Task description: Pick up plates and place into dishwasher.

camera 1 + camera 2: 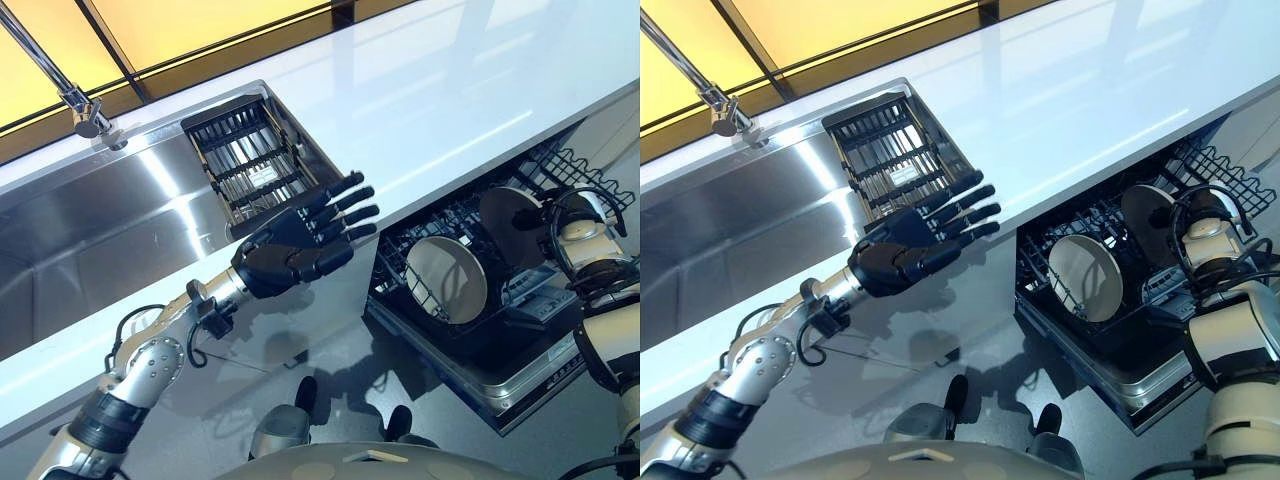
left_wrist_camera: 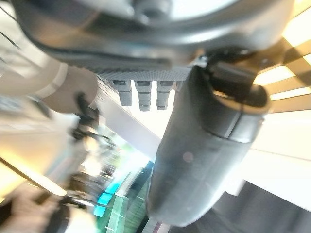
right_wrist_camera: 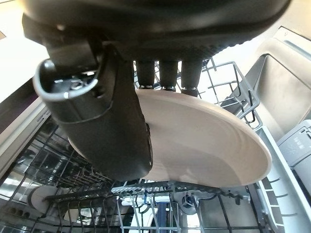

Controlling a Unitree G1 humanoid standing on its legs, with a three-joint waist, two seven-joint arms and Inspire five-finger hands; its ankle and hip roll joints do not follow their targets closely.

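A long white countertop (image 1: 430, 90) runs diagonally, glossy with window reflections. Set into it is a stainless steel sink (image 1: 90, 240) with a chrome tap (image 1: 60, 85). Behind, warm yellow panels (image 1: 180, 25) sit between dark frames. Below the counter lies grey floor (image 1: 330, 340)

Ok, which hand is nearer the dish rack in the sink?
Left. The left hand hovers open just in front of the dish rack; the right hand grips a plate over at the dishwasher rack.
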